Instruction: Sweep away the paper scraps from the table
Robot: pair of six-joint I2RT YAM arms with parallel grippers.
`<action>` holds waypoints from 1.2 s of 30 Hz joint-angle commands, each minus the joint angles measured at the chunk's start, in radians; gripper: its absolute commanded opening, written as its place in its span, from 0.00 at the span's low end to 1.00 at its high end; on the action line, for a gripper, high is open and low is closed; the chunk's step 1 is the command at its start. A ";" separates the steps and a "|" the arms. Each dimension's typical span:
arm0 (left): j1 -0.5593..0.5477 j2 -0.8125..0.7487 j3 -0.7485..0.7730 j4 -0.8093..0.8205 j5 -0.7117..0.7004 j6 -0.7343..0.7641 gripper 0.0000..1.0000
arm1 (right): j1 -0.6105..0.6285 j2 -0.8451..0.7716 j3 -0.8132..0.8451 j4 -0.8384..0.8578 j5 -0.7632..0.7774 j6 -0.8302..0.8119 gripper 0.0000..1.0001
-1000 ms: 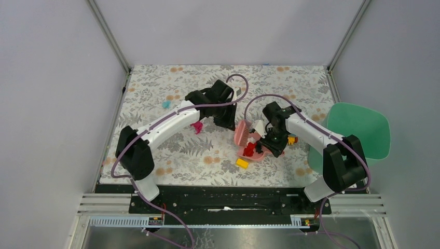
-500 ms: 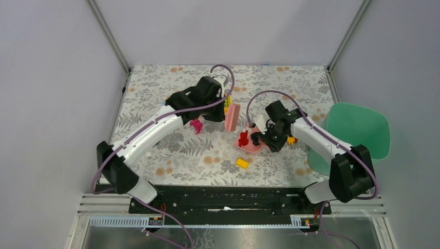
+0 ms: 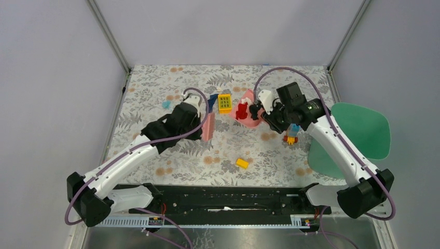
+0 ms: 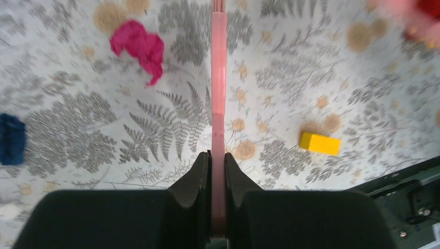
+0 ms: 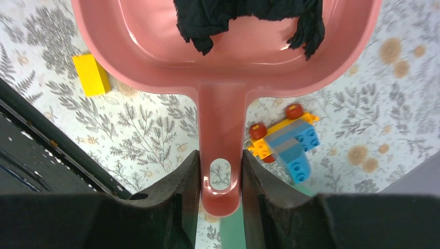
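The table (image 3: 150, 85) is showing white under grey fern leaves and orange flowers. The brush (image 4: 218, 104) and dustpan (image 5: 228, 78) are both showing pink, a black-looking scrap (image 5: 244, 15) lying in the latter. A magenta scrap (image 4: 139, 46) is sitting at ten o'clock of the brush, a dark blue scrap (image 4: 10, 139) at nine, a yellow block (image 4: 319, 142) at four. The tray (image 3: 363, 129) is showing green.

— What stands round the table (image 3: 280, 155)?
— Plain pale grey walls (image 3: 46, 78) on three sides, with slanting metal posts (image 3: 108, 36) at the back corners.
— And the near edge?
— A black plate (image 3: 228, 199) on silver rails (image 3: 101, 203); below it, a dull grey surface (image 3: 238, 236). Soft, even light.
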 commanded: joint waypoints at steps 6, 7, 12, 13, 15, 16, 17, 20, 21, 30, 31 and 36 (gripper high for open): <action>-0.001 -0.110 -0.322 0.342 0.190 -0.043 0.00 | -0.027 -0.023 0.201 -0.181 -0.015 0.053 0.00; 0.001 -0.112 -0.329 0.343 0.190 -0.035 0.00 | -0.033 -0.023 0.213 -0.190 0.007 0.051 0.00; 0.001 -0.141 -0.336 0.332 0.174 -0.014 0.00 | -0.125 -0.003 0.303 -0.269 -0.015 0.027 0.00; 0.001 -0.150 -0.335 0.322 0.171 -0.008 0.00 | -0.141 -0.004 0.306 -0.285 -0.011 0.021 0.00; 0.000 -0.173 -0.343 0.311 0.166 -0.002 0.00 | -0.179 -0.017 0.309 -0.309 0.001 0.015 0.00; 0.000 -0.185 -0.350 0.310 0.168 -0.002 0.00 | -0.195 -0.029 0.309 -0.319 0.000 0.015 0.00; 0.001 -0.195 -0.357 0.311 0.172 -0.004 0.00 | -0.206 -0.046 0.313 -0.323 -0.001 0.020 0.00; 0.000 -0.204 -0.361 0.315 0.190 -0.009 0.00 | -0.236 -0.075 0.342 -0.342 -0.012 0.047 0.00; 0.000 -0.199 -0.359 0.314 0.220 -0.009 0.00 | -0.252 -0.077 0.351 -0.354 -0.017 0.057 0.00; 0.004 -0.178 -0.357 0.314 0.302 -0.013 0.00 | -0.379 -0.125 0.390 -0.458 0.073 0.055 0.00; 0.004 -0.179 -0.358 0.313 0.291 -0.012 0.00 | -0.383 -0.131 0.397 -0.461 0.098 0.058 0.00; 0.011 -0.163 -0.357 0.310 0.286 -0.009 0.00 | -0.441 -0.161 0.420 -0.464 0.262 0.046 0.00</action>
